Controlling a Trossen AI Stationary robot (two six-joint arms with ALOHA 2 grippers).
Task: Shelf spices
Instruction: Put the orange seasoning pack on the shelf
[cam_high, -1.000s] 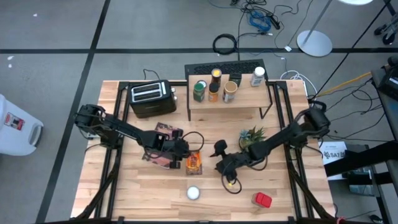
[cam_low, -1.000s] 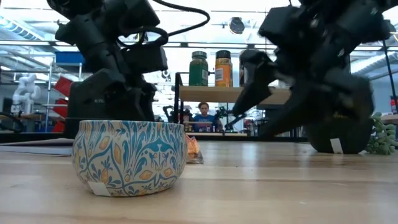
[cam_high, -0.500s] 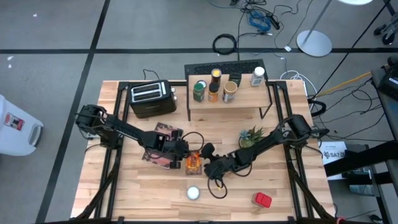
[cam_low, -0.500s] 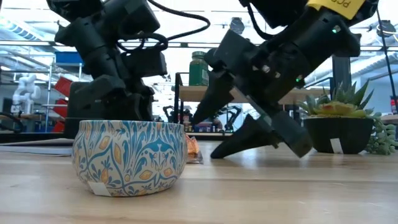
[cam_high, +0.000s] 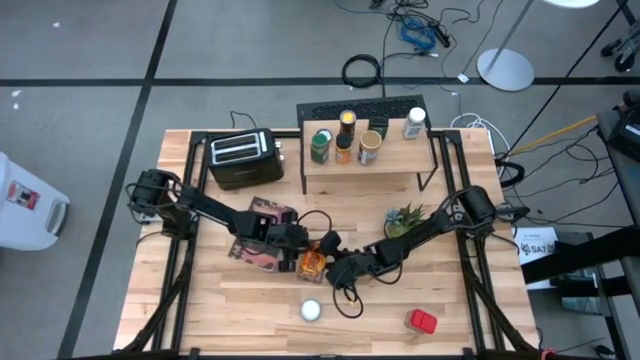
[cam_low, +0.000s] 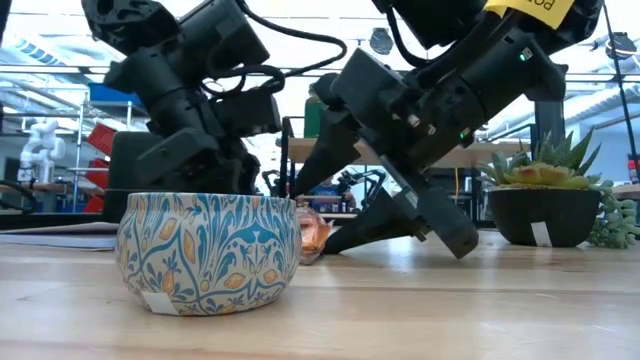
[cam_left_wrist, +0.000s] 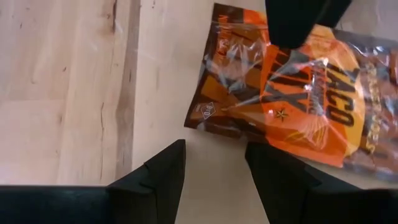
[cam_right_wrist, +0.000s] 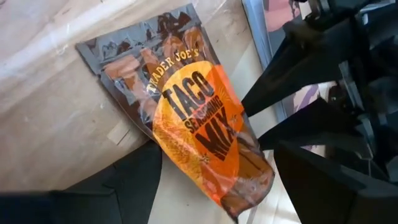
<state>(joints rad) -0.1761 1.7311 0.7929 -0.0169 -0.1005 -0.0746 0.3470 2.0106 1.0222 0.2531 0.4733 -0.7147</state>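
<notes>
Two pincers meet over a taco seasoning packet

The orange taco seasoning packet lies flat on the counter, mid-counter beside the reddish book — well short of the shelf, where several jars already stand. The left pincer hovers at one end of it, fingers spread and empty; the right pincer straddles the other end — released, fingers either side of the packet.

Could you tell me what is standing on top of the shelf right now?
On the shelf stand five spice containers in a cluster and one white jar apart near a back corner. Anything beneath the top is covered.
</notes>
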